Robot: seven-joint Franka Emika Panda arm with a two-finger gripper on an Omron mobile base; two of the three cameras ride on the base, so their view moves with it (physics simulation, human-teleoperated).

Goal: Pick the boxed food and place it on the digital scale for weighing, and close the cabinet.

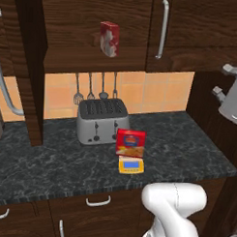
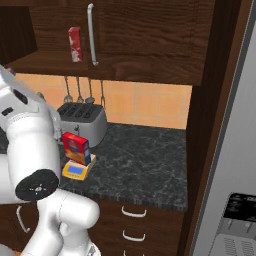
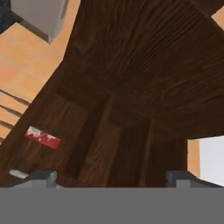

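Because the weighing step looks finished, the box (image 1: 130,142) stands upright on the yellow scale (image 1: 131,165), on the table (image 1: 187,142) just in front of the toaster (image 1: 102,121). Above, the cabinet (image 1: 94,37) is open, a narrower red-and-white box (image 1: 109,39) on its shelf, so closing it is probably what remains. The hand view looks into the cabinet's wood; the jaws appear spread, fingertips (image 3: 41,176) wide apart and holding nothing.
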